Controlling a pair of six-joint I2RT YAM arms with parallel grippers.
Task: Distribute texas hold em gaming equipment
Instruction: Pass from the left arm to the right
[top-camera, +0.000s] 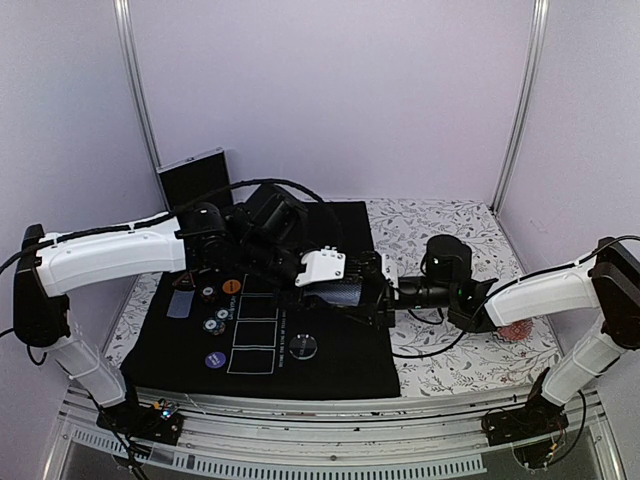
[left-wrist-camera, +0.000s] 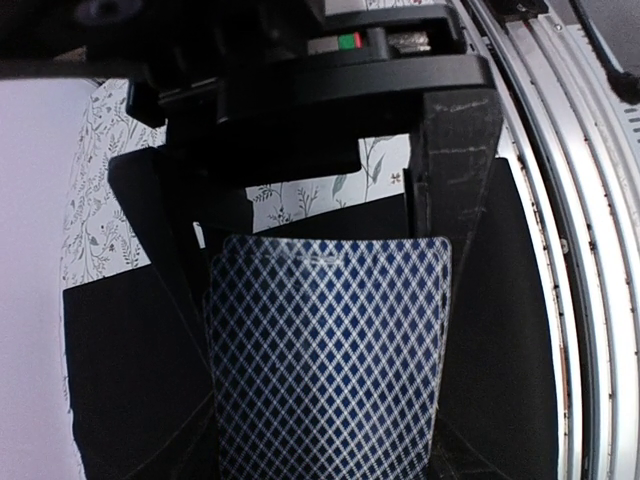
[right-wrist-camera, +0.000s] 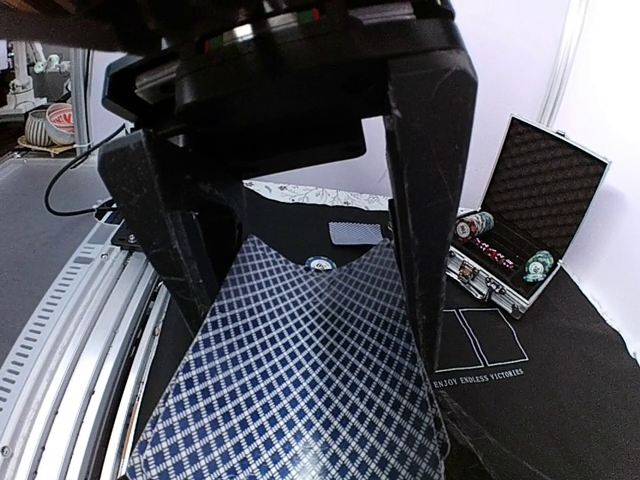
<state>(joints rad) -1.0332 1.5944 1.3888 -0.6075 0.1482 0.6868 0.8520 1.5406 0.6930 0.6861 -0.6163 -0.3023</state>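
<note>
Top external view: on the black mat (top-camera: 340, 372), left side, striped chips (top-camera: 208, 293), an orange disc (top-camera: 231, 286), a purple disc (top-camera: 215, 360) and, further right, a clear disc (top-camera: 304, 346) are lying set out, but the printed card boxes (top-camera: 255, 335) are showing no cards, so dealing is prob. just starting. Above the mat's right side the left tool (left-wrist-camera: 325, 300) is pinching the playing cards (left-wrist-camera: 325, 380) by their edges, half-wide; the right tool (right-wrist-camera: 300, 300) is straddling the same cards – can't tell if it's gripping.
</note>
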